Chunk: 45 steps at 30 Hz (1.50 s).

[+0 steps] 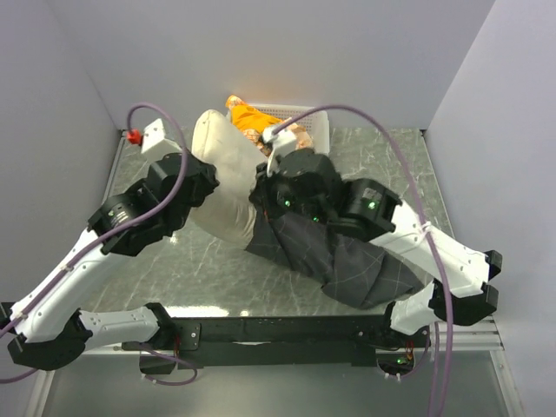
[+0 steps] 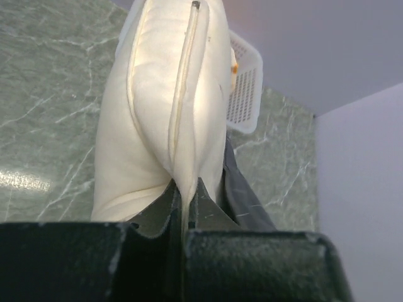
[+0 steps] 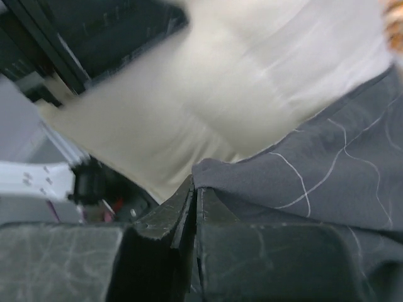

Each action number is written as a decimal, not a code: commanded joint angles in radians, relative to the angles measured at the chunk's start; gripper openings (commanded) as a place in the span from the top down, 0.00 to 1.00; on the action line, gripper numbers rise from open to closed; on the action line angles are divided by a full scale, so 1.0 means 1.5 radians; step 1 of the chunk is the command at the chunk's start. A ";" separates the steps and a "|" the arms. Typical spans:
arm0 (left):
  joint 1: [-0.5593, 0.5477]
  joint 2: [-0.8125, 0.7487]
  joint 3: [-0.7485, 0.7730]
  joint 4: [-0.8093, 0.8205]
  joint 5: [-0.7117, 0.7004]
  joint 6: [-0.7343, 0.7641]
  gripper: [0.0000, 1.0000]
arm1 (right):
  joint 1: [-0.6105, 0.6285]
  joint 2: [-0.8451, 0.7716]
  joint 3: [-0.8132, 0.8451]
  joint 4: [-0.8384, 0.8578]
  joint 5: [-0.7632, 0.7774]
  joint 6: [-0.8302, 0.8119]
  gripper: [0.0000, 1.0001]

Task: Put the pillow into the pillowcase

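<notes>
Marbled green table (image 1: 174, 269), seen from my overhead camera. Both arms reach in from the near edge and meet over its middle.

Left arm (image 1: 130, 221): runs diagonally from the near-left corner, elbow bent, wrist at the pillow's left flank.

Right arm (image 1: 408, 234): folds back from the near-right corner, its dark wrist section leaning left over the seam between the two fabrics.

Pillow (image 1: 221, 174): cream, at table centre. Its long axis runs near to far, the far end pointing at the basket and the near end meeting the bunched fabric. I cannot tell how much of it is inside.

Pillowcase (image 1: 356, 269): charcoal with a thin check, crumpled, trailing from the pillow's near end toward the near-right corner.

White mesh basket (image 1: 314, 122): against the far wall, holding an orange cloth (image 1: 248, 113).

Left gripper (image 2: 184, 192): fingers pressed together on the pillow's piped seam, which rises straight away from my wrist camera.

Right gripper (image 3: 194, 189): fingers pinched on a folded edge of the pillowcase, cream pillow just beyond.
</notes>
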 commanded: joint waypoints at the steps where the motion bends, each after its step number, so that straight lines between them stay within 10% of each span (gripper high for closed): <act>1: -0.009 0.020 0.022 0.053 0.074 0.075 0.99 | 0.001 -0.077 -0.148 0.138 -0.025 0.007 0.93; 4: -0.009 0.025 0.021 0.068 0.099 0.082 0.99 | -0.004 -0.152 -0.257 0.170 -0.007 0.027 0.73; 6: -0.009 0.019 0.006 0.081 0.105 0.085 0.99 | -0.016 -0.190 -0.297 0.173 0.025 0.039 0.37; 8: -0.009 0.011 -0.015 0.098 0.121 0.085 0.99 | -0.039 -0.236 -0.339 0.173 0.046 0.056 0.22; 14: -0.009 0.030 -0.056 0.118 0.172 0.049 0.99 | -0.043 -0.264 -0.401 0.219 0.028 0.034 0.01; 30: 0.018 -0.066 -0.284 0.153 0.147 -0.105 0.99 | 0.059 -0.350 -0.617 0.241 0.250 0.129 0.00; 37: 0.184 -0.094 -0.402 0.223 0.328 -0.115 0.99 | 0.102 -0.467 -0.699 0.166 0.277 0.220 0.00; 45: 0.316 -0.044 -0.458 0.277 0.482 -0.098 0.99 | 0.177 -0.365 -0.817 0.232 0.231 0.292 0.00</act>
